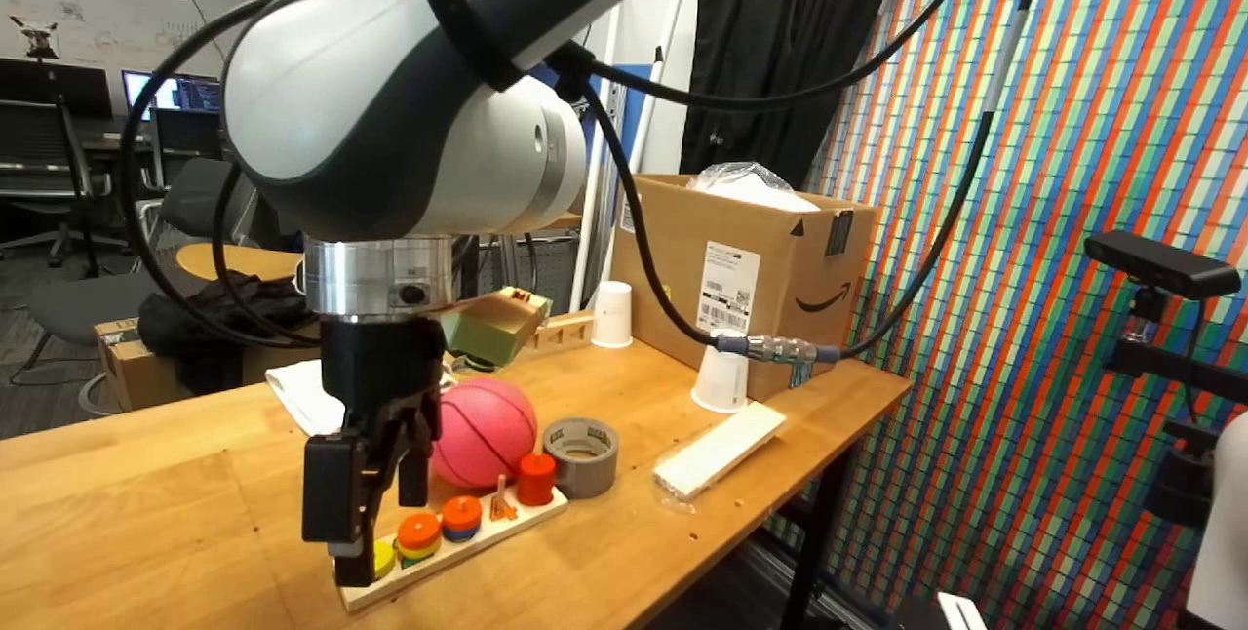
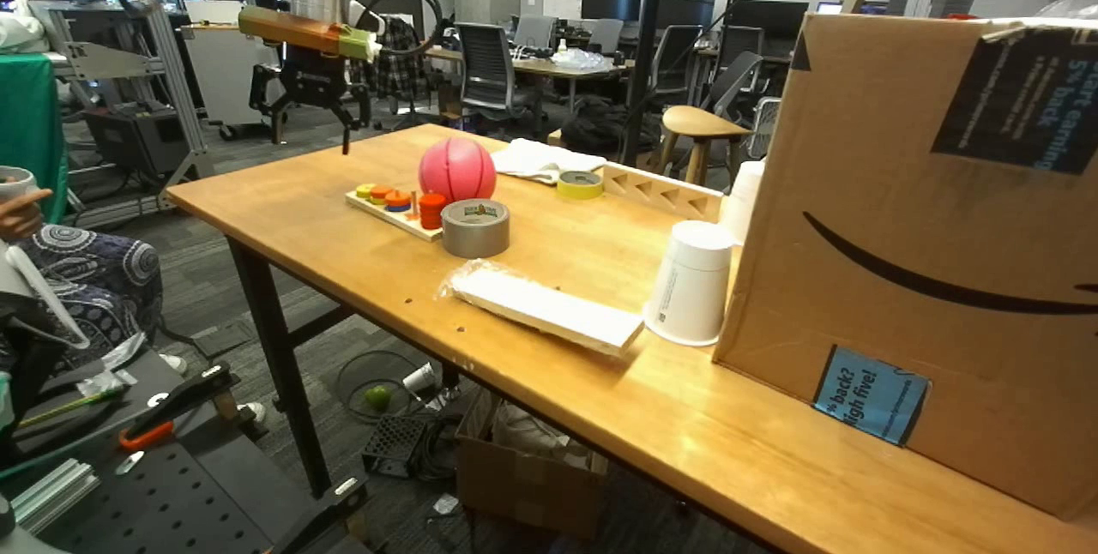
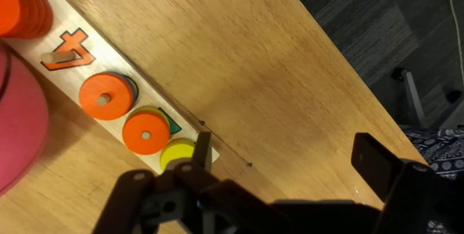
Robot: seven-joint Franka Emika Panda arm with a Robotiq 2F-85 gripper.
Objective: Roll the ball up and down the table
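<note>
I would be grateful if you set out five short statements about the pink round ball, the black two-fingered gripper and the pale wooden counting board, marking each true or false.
1. The pink round ball with dark seams rests on the brown wooden table. True.
2. The black two-fingered gripper is open. True.
3. The gripper is touching the ball. False: the two are apart.
4. On the pale wooden counting board, the slim wooden peg at the orange printed number 4 carries no ring. True.
5. The board stands upright on its end. False: the board lies flat on the table.
</note>
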